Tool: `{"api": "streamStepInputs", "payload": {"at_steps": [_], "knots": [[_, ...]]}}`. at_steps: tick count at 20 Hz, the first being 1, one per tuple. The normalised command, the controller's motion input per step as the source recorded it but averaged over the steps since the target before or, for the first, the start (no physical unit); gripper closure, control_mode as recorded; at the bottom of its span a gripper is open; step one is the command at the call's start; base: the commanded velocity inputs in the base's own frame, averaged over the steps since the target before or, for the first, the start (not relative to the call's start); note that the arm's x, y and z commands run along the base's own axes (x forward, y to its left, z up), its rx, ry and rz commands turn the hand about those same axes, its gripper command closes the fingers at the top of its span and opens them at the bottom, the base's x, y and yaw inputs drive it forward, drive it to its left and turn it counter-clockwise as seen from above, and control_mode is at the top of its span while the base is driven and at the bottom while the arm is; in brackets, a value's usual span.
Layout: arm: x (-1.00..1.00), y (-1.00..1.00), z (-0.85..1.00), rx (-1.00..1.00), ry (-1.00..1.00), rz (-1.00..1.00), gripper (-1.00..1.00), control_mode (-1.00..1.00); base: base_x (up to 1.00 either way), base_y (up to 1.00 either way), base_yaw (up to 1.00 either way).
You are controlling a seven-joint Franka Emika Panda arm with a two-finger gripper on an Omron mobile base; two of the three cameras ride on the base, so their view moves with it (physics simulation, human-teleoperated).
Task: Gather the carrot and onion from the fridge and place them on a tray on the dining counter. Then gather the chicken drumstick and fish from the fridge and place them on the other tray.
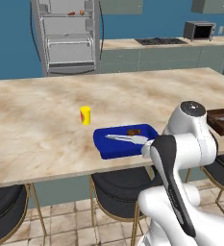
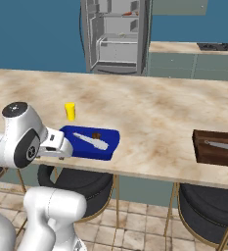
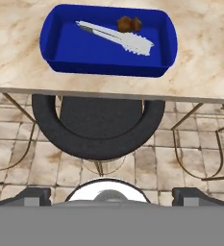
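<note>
One blue tray (image 3: 60, 45) holding one fish (image 3: 116, 37) and one drumstick (image 3: 129, 23), one brown tray (image 2: 203, 147), hand (image 3: 111, 194) wide open, empty

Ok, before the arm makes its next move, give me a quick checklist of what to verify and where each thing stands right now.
1. Gripper open and holding nothing: ok, the tips stand wide apart with nothing between them.
2. Blue tray on the dining counter: ok, near the front edge.
3. Blue tray's load: a pale fish and a brown drumstick lie in it: ok.
4. Brown tray on the counter: ok; a grey thing lies in it, what it is: cannot tell.
5. Fridge open: ok.
6. Carrot and onion on a tray: cannot tell.
</note>
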Motion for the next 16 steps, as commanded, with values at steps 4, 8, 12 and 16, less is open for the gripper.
{"api": "streamStepInputs", "payload": {"at_steps": [4,8,12,16], "knots": [[0.0,0.0,0.0,0.0,0.0,0.0,-1.0,1.0,-0.64,0.37,-0.04],[0.0,0.0,0.0,0.0,0.0,0.0,-1.0,1.0,-0.74,0.61,-0.12],[0.0,0.0,0.0,0.0,0.0,0.0,-1.0,1.0,-0.91,0.44,-0.12],[0.0,0.0,0.0,0.0,0.0,0.0,-1.0,1.0,-0.76,0.24,-0.15]]}}
